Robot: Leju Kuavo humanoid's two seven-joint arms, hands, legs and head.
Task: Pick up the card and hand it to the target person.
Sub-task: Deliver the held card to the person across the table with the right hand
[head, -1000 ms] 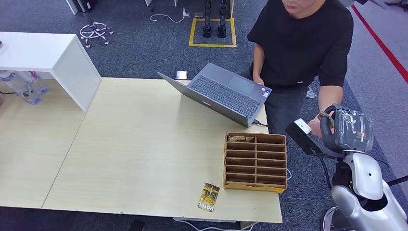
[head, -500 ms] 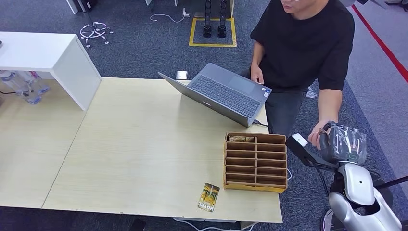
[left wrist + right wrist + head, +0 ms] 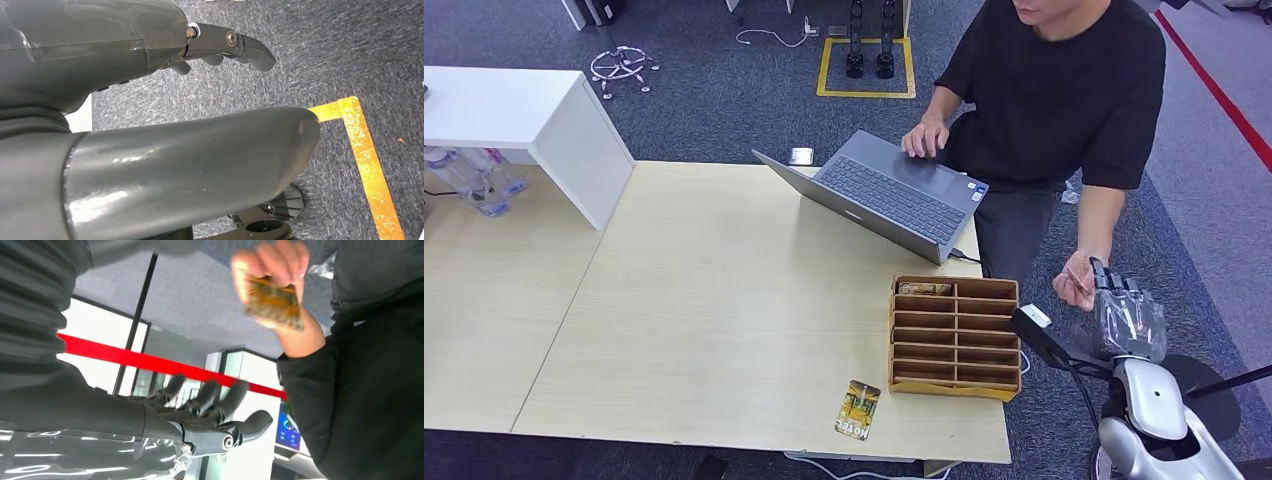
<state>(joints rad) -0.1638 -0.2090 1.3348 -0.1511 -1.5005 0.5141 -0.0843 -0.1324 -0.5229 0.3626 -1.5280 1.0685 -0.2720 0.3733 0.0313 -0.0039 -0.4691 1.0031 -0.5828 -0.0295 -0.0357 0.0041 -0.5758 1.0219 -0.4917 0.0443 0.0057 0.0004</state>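
Observation:
A person (image 3: pixel 1054 90) in a black shirt sits beyond the table's right end. Their hand (image 3: pixel 272 270) pinches a yellow-brown card (image 3: pixel 275 302), also seen as a sliver in the head view (image 3: pixel 1079 278). My right hand (image 3: pixel 1126 318) hangs just right of and below that hand, fingers up and spread, with nothing in it; the right wrist view shows its fingers (image 3: pixel 210 400) apart and empty. A second yellow card (image 3: pixel 857 408) lies flat near the table's front edge. My left hand (image 3: pixel 125 55) hangs over grey carpet, fingers extended, holding nothing.
A brown slotted organizer box (image 3: pixel 955 336) stands at the table's (image 3: pixel 704 300) right front. An open grey laptop (image 3: pixel 889 195) sits behind it, the person's other hand on it. A white cabinet (image 3: pixel 534 120) and bottles (image 3: pixel 474 180) are far left.
My right hand has dropped and drawn back from the person's hand, its fingers now spread and empty. The person keeps the card and has put their other hand on the laptop.

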